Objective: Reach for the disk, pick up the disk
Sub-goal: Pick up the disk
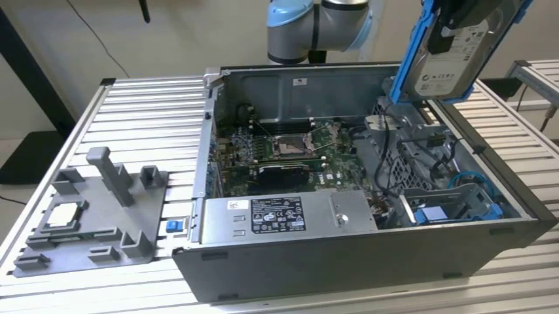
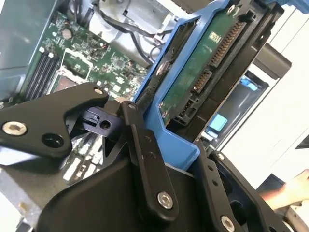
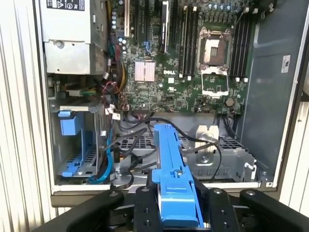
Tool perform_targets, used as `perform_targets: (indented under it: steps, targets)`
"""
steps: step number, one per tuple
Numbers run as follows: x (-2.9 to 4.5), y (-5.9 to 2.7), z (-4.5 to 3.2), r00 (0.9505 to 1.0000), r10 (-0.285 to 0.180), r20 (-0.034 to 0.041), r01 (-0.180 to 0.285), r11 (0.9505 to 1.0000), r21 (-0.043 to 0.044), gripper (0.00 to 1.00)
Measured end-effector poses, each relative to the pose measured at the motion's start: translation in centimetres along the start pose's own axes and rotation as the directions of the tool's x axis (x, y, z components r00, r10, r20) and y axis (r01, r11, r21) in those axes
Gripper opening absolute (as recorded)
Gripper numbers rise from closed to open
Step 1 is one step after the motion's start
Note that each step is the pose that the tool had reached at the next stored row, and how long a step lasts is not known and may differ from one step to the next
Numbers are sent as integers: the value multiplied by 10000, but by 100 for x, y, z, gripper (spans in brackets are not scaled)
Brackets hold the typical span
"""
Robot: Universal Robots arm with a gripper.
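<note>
Here, in the exterior view, the disk (image 1: 454,55) is held upright, clear of the open computer case (image 1: 349,261), at about 2 o'clock from the motherboard (image 1: 288,147). In the second wrist view, the tool (image 2: 169,140) is seen closed on the disk's blue rail (image 2: 166,111). In the first wrist view, the rail (image 3: 174,183) is clamped between black fingers (image 3: 145,208) above the case interior.

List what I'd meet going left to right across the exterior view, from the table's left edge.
Grey fixture tray with the small square CPU chip → small blue piece → power supply box in the open computer case → the disk, held up above the case's right side.
</note>
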State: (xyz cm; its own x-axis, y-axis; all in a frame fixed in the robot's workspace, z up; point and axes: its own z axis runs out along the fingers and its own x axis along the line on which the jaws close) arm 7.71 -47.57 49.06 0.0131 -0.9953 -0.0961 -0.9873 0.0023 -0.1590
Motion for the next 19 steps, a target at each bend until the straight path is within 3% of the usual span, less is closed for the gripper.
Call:
perform_targets:
  steps: [3, 9, 11, 15, 19]
  targets:
    - [51, 1, -3, 9998, -28, -177, 28, 10000, -2, 0]
    - [145, 1, -13, 9966, -130, -809, 129, 9999, -16, 0]
    - [169, 0, -14, 9951, -160, -972, 158, 9999, -21, 0]
    - [261, 4, 2, 9943, -180, -1047, 178, 9998, -25, 0]
    - [445, 15, 55, 9944, -183, -1044, 177, 9998, -72, 0]
